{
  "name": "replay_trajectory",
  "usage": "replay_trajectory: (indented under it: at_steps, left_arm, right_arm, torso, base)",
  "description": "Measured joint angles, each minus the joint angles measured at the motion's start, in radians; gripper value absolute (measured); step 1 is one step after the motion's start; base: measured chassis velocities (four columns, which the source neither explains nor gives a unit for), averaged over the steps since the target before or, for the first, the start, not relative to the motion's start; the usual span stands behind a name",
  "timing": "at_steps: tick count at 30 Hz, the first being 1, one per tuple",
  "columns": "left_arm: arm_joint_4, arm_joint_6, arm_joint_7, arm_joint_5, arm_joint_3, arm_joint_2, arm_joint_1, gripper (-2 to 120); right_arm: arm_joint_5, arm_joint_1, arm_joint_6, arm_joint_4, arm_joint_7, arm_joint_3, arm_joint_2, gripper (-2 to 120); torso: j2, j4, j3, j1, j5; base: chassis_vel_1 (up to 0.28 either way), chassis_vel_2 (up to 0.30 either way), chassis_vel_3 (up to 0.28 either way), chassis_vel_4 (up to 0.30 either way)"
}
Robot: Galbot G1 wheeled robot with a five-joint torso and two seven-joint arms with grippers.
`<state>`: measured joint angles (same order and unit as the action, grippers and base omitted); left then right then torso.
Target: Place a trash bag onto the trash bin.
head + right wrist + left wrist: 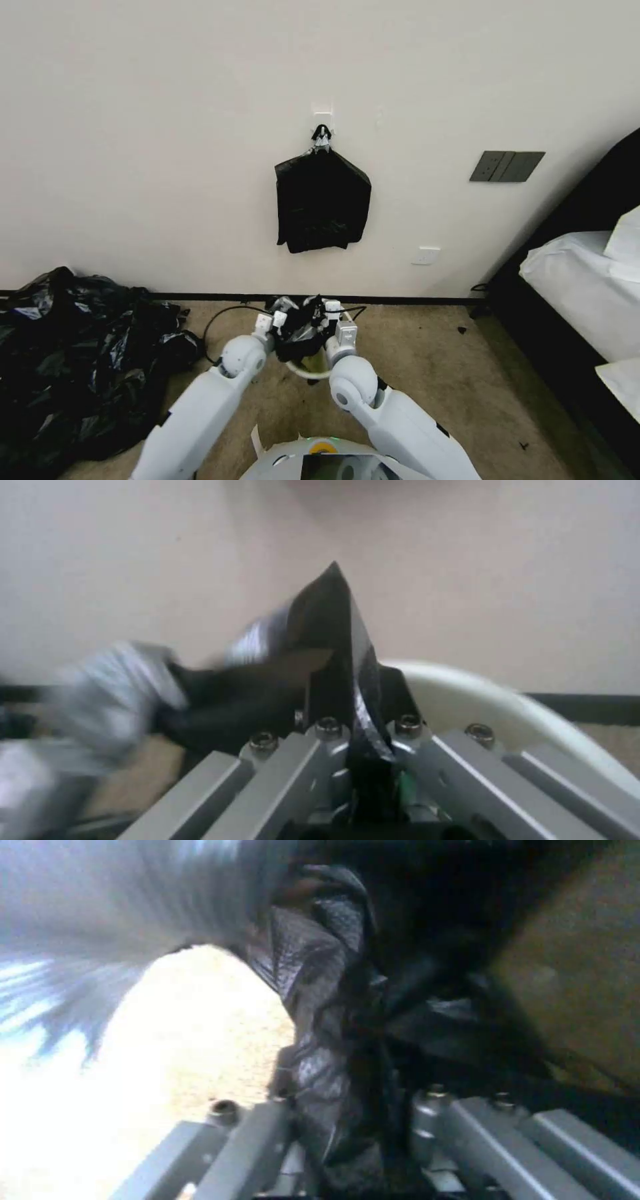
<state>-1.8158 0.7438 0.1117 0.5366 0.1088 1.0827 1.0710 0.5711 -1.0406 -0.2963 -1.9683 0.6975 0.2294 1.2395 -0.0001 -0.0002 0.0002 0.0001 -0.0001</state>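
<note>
Head view: we see both arms reaching forward and down to the bin [308, 369], which stands on the carpet near the wall. The bag [300, 331] is bunched over the bin's mouth, between the two grippers. The left gripper [271, 323] sits at the bag's left edge, the right gripper [335, 319] at its right edge. Only a short arc of the bin's cream rim shows below the bag. A squarish black bundle [323, 202] hangs from a wall hook [322, 135] above. A heap of black bags [80, 353] lies on the floor to the left. A bed [587, 293] stands to the right.

Left wrist view: we note the left gripper's fingers [253, 1150] closed narrow on a gathered fold of the bag [333, 1040]; plastic runs up between them. The rest is blurred.

Right wrist view: the right gripper's fingers [293, 760] are pinched narrow on a thin edge of the bag [337, 645], which stands up in a point. The bin's rim [480, 700] curves just behind the fingers. The left gripper [113, 690] shows blurred across the bag.
</note>
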Motion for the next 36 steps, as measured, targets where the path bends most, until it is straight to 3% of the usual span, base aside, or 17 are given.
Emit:
replay_trajectory:
  at_steps: [5, 14, 18, 21, 28, 31, 36]
  left_arm:
    - [-0.044, -0.01, -0.054, -0.001, 0.044, -0.042, 0.009, 1]
    - [-0.083, -0.047, -0.072, -0.024, 0.093, -0.074, 0.017, 1]
    - [-0.101, -0.056, -0.076, -0.047, 0.099, -0.08, 0.018, 1]
    - [-0.126, -0.061, -0.083, -0.082, 0.099, -0.094, 0.018, 1]
    - [-0.143, -0.078, -0.1, -0.171, 0.084, -0.11, 0.024, 1]
    - [-0.153, -0.102, -0.116, -0.259, 0.07, -0.122, 0.035, 1]
    - [-0.166, -0.104, -0.12, -0.268, 0.066, -0.128, 0.039, 1]
  right_arm:
    - [-0.013, -0.011, 0.009, 0.002, 0.0, -0.005, -0.017, 0]
    - [-0.032, -0.059, 0.007, -0.044, -0.003, 0.012, -0.048, 4]
    - [-0.091, -0.09, -0.01, -0.093, -0.063, 0.032, -0.089, 17]
    - [-0.188, -0.096, -0.042, -0.145, -0.166, 0.039, -0.154, 34]
    - [-0.219, -0.049, -0.083, -0.171, -0.276, 0.035, -0.223, 52]
    - [-0.225, 0.014, -0.137, -0.179, -0.332, 0.05, -0.26, 70]
    - [-0.241, 0.054, -0.163, -0.174, -0.386, 0.061, -0.27, 84]
  torso:
    - [0.0, 0.0, 0.0, 0.0, -0.0003]
    - [0.0, 0.0002, 0.0, 0.0, 0.0002]
    - [0.0, 0.0001, 0.0, 0.0, 0.0]
    - [0.0, 0.0, 0.0, 0.0, 0.0001]
    - [0.0, 0.0002, 0.0, 0.0, 0.0002]
    - [0.0, 0.0003, 0.0, 0.0, 0.0002]
    - [0.0, 0.0002, 0.0, 0.0, 0.0001]
  base:
    - [0.0, 0.0, 0.0, 0.0]
    - [0.0, 0.0, 0.0, 0.0]
    - [0.0, 0.0, 0.0, 0.0]
    - [0.0, 0.0, 0.0, 0.0]
    - [0.0, 0.0, 0.0, 0.0]
    - [0.0, 0.0, 0.0, 0.0]
    - [0.0, 0.0, 0.0, 0.0]
